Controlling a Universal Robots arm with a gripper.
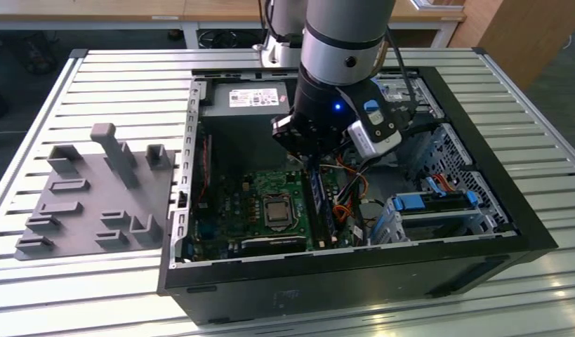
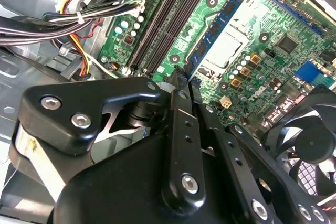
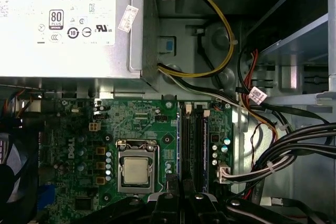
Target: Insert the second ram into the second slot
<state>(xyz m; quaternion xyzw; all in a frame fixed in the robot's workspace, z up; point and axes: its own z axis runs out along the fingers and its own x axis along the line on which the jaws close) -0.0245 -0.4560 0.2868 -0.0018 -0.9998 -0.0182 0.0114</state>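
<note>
Slatted table (image 1: 128,77), one open case (image 1: 362,281), one gripper (image 2: 184,80) (closed) on one blue ram (image 2: 220,24)

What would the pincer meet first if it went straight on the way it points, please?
Probably the second slot on the motherboard, just beyond the second ram held in the pincer.

Second ram (image 1: 317,202): thin, long blue circuit-board stick. Dark chips in a row along one face of the ram (image 2: 216,29) in the second wrist view. Held upright, long edge down, running near-to-far over the green motherboard (image 1: 233,203). Just to the exterior view's right of the CPU socket (image 1: 278,210). Lined up along the second slot (image 3: 186,140), the dark channel nearest that socket, with a white latch (image 3: 188,109) at its far end. Not yet seated. Other dark slots (image 2: 168,19) just beside, on the side away from the socket.
</note>
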